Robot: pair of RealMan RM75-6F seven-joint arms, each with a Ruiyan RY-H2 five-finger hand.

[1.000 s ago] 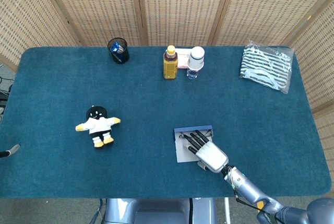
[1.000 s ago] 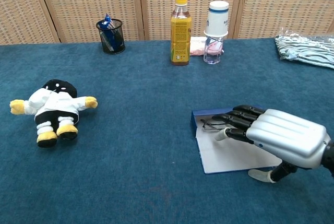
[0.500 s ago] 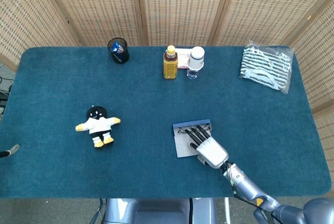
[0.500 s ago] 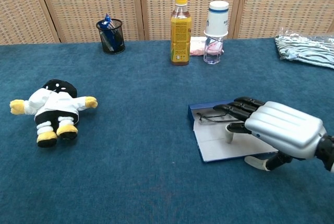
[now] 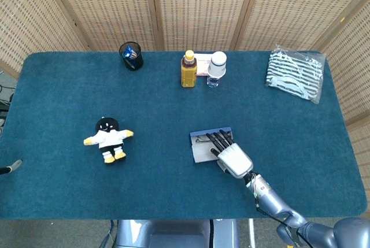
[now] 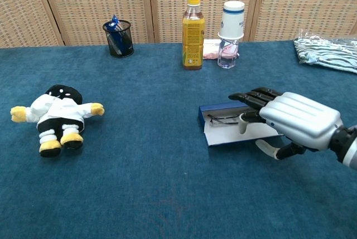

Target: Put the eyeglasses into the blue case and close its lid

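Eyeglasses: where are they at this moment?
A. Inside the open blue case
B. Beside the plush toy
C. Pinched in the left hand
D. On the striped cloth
A: the eyeglasses lie inside the open blue case, its lid part raised, with the right hand and its fingers over the case.

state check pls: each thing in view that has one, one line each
blue case: open, lid partly raised
eyeglasses: lying inside case
right robot hand: at the lid, fingers over case
yellow bottle: upright, capped
clear bottle: upright, capped
plush toy: lying flat
pen cup: upright
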